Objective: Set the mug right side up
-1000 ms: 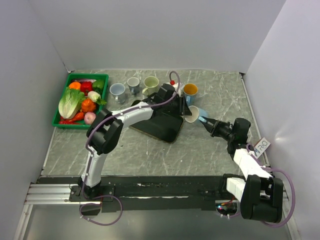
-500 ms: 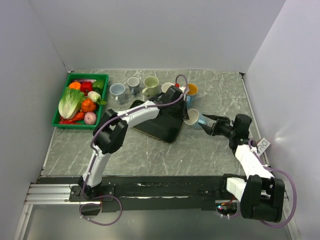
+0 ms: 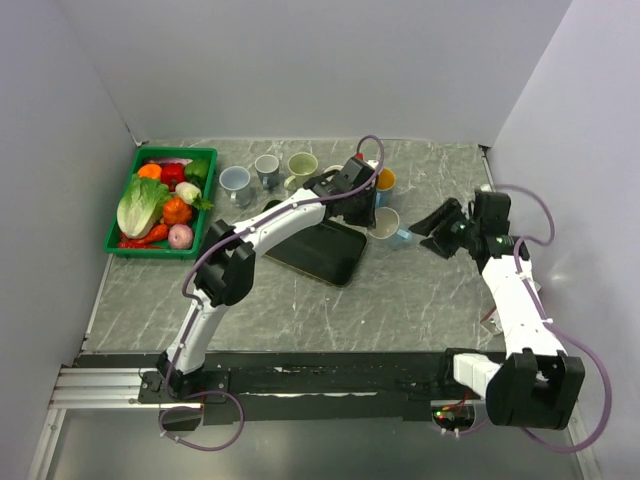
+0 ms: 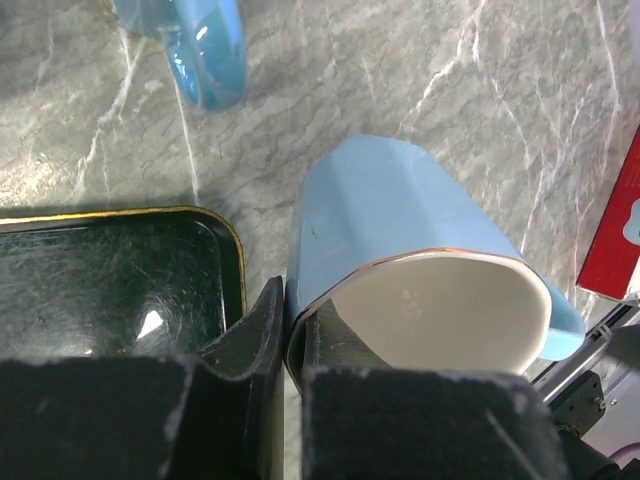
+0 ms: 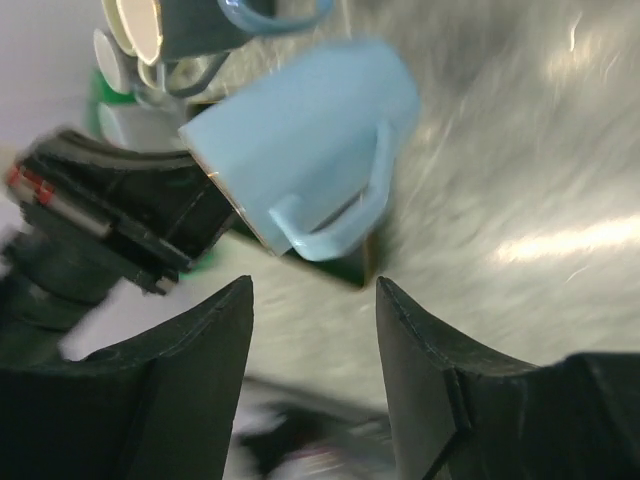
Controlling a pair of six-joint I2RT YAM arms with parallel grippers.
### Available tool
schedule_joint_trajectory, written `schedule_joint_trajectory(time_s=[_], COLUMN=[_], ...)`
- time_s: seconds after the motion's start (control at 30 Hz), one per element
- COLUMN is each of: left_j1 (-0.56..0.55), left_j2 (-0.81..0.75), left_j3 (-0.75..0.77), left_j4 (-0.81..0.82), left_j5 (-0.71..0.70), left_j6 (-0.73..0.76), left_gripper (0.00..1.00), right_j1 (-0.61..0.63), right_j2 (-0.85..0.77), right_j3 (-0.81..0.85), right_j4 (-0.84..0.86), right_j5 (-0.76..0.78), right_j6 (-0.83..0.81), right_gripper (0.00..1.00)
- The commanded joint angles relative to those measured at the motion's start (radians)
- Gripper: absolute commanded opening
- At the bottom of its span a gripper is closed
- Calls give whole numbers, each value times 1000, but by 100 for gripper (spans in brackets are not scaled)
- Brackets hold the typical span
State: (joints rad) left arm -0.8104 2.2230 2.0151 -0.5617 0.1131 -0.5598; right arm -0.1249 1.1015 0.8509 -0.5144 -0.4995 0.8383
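The light blue mug [image 3: 386, 226] with a white inside is held by its rim, nearly upright, beside the black tray. My left gripper [image 3: 368, 203] is shut on the rim, one finger inside and one outside, as the left wrist view shows on the mug [image 4: 400, 250]. In the right wrist view the mug [image 5: 310, 130] is tilted, its handle [image 5: 340, 205] toward me. My right gripper [image 3: 432, 222] is open and empty, drawn back to the right of the mug; its fingertips [image 5: 315, 300] stand well apart.
A black tray [image 3: 320, 250] lies left of the mug. Several upright mugs stand in a row at the back, among them an orange one [image 3: 382, 180], a cream one [image 3: 302, 166] and a grey-blue one [image 3: 235, 181]. A green crate of vegetables [image 3: 160, 200] is at the left.
My right gripper has let go of the mug's handle, opened and pulled back to the right. My left gripper has taken the mug by the rim and brought it closer to upright.
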Motion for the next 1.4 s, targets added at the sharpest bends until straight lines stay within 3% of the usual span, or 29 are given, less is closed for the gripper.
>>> schedule_joint_trajectory(time_s=[0.0, 0.3, 0.6, 0.87, 0.97, 1.07, 1.1, 1.13, 1.2, 1.27, 1.3, 1.33, 1.37], left_j1=[-9, -6, -4, -1, -1, -1, -1, -1, 0, 1, 2, 4, 7], left_j2=[13, -40, -177, -214, -226, -246, -250, -252, -259, -266, -272, -276, -281], left_j3=[155, 169, 54, 45, 31, 13, 13, 11, 8, 2, 1, -1, -1], left_j4=[-108, -277, -320, -311, -297, -279, -277, -274, -259, -245, -238, -228, -225], left_j5=[-10, 71, 171, 200, 223, 220, 211, 206, 185, 163, 148, 114, 91], left_j6=[3, 70, 184, 205, 209, 215, 216, 216, 210, 198, 193, 183, 175], left_gripper=[1, 1, 1, 1, 1, 1, 1, 1, 10, 56, 69, 89, 99], right_j1=[155, 447, 491, 577, 587, 594, 593, 594, 596, 596, 594, 594, 590], right_j2=[-29, -49, -89, -35, -17, 4, 8, 11, 9, -2, -9, -17, -25], right_j3=[141, 125, 89, 80, 83, 96, 96, 96, 86, 65, 56, 47, 25], right_j4=[-93, -62, -75, -95, -85, -76, -66, -58, -26, 2, 20, 52, 77], right_j5=[278, 366, 228, 233, 265, 314, 329, 357, 392, 452, 484, 522, 585], right_j6=[-483, -897, -1002, -983, -976, -958, -955, -949, -932, -915, -904, -891, -880], right_gripper=[59, 62, 61, 58, 52, 19, 4, 0, 0, 0, 0, 0, 0])
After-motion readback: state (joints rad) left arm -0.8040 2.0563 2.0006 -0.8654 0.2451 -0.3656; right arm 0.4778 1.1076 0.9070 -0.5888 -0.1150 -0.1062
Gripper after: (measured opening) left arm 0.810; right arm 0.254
